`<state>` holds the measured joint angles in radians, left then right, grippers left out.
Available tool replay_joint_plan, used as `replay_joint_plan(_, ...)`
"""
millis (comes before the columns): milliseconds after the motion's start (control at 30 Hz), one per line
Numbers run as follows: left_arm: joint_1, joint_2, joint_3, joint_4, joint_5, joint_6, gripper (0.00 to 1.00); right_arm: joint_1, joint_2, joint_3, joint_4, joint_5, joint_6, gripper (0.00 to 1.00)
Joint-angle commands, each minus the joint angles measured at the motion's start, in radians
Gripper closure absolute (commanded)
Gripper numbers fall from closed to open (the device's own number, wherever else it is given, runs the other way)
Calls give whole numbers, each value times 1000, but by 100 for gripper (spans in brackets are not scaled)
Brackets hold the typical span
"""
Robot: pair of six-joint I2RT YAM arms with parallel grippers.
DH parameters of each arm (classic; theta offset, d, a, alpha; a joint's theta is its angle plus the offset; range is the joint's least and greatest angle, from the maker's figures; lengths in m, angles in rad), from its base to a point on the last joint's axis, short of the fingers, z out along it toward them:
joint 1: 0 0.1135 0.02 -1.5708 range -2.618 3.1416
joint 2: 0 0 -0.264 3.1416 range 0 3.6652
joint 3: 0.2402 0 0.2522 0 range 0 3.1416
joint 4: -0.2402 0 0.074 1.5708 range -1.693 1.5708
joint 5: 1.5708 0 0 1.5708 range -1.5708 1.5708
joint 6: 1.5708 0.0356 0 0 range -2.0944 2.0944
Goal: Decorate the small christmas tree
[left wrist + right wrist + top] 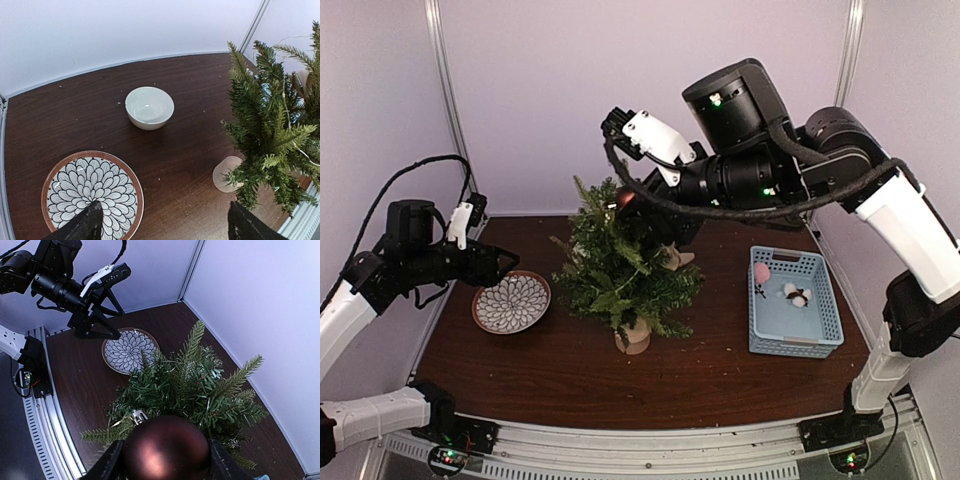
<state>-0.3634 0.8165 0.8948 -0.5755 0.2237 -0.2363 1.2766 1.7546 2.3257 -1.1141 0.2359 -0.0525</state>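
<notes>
Walls (pixel 570 100) hem table (pixel 720 370); right pincer (pixel 166 463) grips bauble (pixel 165 440) over small christmas tree (pixel 620 265).

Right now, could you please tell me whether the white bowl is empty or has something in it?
Empty: the left wrist view looks into the white bowl and shows only its bare glossy inside.

On the table (pixel 520 375), the tree (pixel 625 265) is flanked by a plate (pixel 511 302) on the left and a basket (pixel 795 335) on the right, with a bowl (pixel 149 107) set behind it and a ball (pixel 166 447) held above it.
</notes>
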Motion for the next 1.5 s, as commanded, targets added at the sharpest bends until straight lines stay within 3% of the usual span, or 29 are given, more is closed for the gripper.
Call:
replay_joint_plan(0,6,5,0,55,-2,21,14,-6,-47,-5,-10,48,13,74)
replay_joint_plan(1100,6,11,-28,67,4,7,14,-5,-118,-105,68,-58,-33,74)
replay_joint_plan(1467,6,10,-25,66,-8,8,14,-5,-92,-132,13,-60,-41,73)
